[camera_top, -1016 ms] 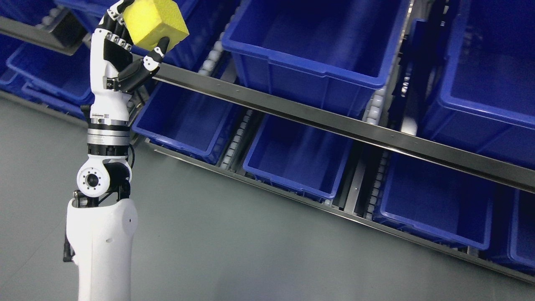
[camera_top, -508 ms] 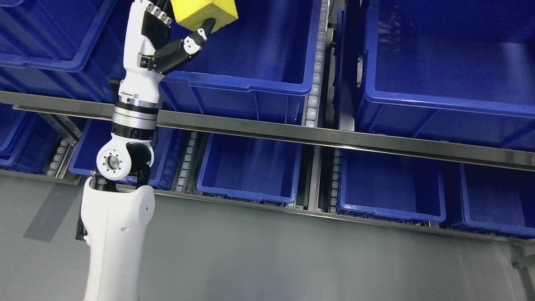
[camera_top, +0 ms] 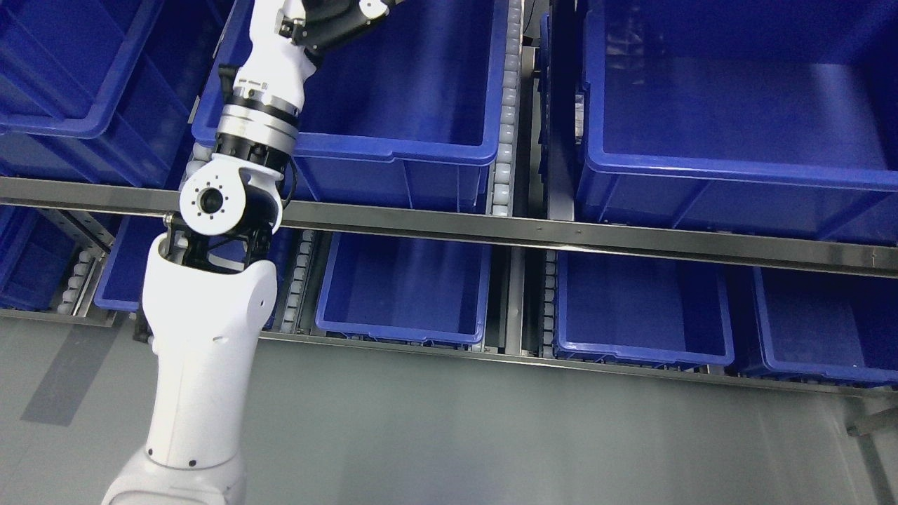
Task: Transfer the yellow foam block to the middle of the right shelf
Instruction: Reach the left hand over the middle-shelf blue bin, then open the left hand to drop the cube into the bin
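My left arm (camera_top: 210,337) rises from the lower left, and its wrist (camera_top: 256,116) stands in front of the near rim of a large blue bin (camera_top: 393,151) on the upper shelf level. Only the base of the left hand (camera_top: 330,21) shows at the top edge, above that bin's inside; the rest is cut off. The yellow foam block is nowhere in view. The right arm does not show.
A second large blue bin (camera_top: 736,175) sits to the right on the same level, past a roller track (camera_top: 501,140). A steel rail (camera_top: 561,235) runs across below them. Smaller blue bins (camera_top: 403,330) (camera_top: 642,347) sit on the lower level above the grey floor (camera_top: 491,435).
The camera has shifted, and the shelves now look level. The left arm has risen, carrying the hand and the yellow block over the bin and past the picture's top edge.
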Available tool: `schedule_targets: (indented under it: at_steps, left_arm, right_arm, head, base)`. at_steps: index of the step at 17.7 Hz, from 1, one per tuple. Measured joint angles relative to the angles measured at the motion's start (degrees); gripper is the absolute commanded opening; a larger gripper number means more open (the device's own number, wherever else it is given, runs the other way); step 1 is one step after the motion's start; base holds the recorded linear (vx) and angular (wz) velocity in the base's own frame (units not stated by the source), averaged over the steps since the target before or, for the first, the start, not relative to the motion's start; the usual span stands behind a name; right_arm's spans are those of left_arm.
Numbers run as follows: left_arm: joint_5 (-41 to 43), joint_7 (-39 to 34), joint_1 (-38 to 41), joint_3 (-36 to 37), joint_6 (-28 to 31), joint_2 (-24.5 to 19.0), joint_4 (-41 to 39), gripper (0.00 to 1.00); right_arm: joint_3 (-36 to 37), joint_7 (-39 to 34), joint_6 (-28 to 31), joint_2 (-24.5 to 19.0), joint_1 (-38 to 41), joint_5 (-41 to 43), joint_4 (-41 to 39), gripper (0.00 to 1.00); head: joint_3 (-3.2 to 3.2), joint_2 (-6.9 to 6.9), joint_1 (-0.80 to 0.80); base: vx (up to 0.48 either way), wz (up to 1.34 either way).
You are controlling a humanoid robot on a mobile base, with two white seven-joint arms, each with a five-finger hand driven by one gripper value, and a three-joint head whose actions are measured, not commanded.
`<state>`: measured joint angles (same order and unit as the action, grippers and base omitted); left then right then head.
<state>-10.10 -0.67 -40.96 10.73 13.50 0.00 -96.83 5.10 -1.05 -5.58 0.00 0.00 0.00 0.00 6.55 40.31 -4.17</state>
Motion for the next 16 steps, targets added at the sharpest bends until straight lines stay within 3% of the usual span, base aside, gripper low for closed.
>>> schedule_targets:
  at_steps: [3,4,7,14,16]
  left_arm:
    - [0.0,-5.8,-4.2,1.0,9.1,0.0,0.5,0.49]
    - [0.0,-6.6,-5.0,1.2,10.5,0.0,1.0,0.57]
    - [0.0,-7.8,-6.6,2.1,12.9,0.0,3.2,0.99]
    - [0.1,-8.3,-8.0,4.0,16.8,0.0,8.0,1.0]
    - [0.1,-7.7,-8.1,4.2,13.5,0.0,8.6,1.0]
  right_arm:
    - [0.0,0.0,0.0,0.0,0.0,0.0,0.0,1.0]
    - [0.0,0.0,0.0,0.0,0.0,0.0,0.0,1.0]
    - [0.0,0.0,0.0,0.0,0.0,0.0,0.0,1.0]
    - [0.0,0.0,0.0,0.0,0.0,0.0,0.0,1.0]
    - [0.0,0.0,0.0,0.0,0.0,0.0,0.0,1.0]
  head:
    - [0.0,0.0,0.0]
    - [0.0,0.0,0.0]
    - [0.0,0.0,0.0]
    - [0.0,0.0,0.0]
    - [0.0,0.0,0.0]
  base:
    - [-0.002,0.01]
    - [0.0,0.0]
    - [0.0,0.0]
    - [0.0,0.0]
    - [0.0,0.0]
